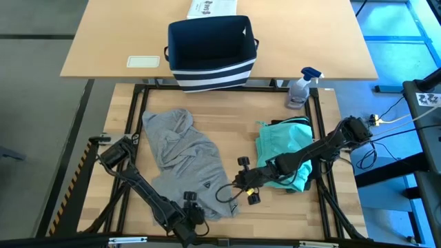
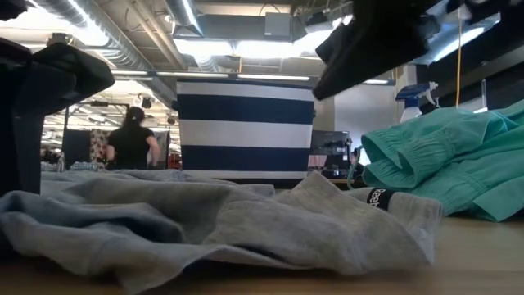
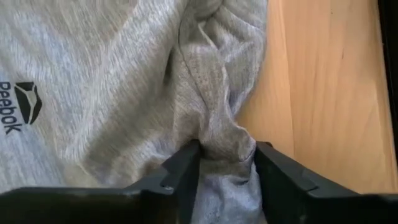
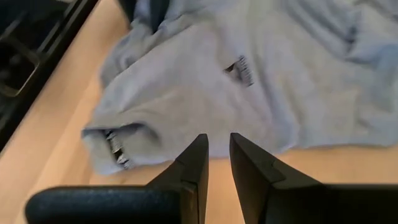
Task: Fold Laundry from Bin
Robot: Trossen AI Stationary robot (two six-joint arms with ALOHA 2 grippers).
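You are early on: the bin (image 1: 210,52) looks emptied, the grey T-shirt (image 1: 182,155) lies crumpled and unfolded on the bench (image 1: 227,124) beside the teal piece (image 1: 282,148), the left gripper (image 3: 227,165) fingers pinching its edge, the right gripper (image 4: 219,155) nearly closed, empty.

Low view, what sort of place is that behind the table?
Probably a large workshop or lab hall, not a home: exposed ducts and strip lights run along the bare ceiling, and a person stands far off among racks. The striped bin sits on the table in front.
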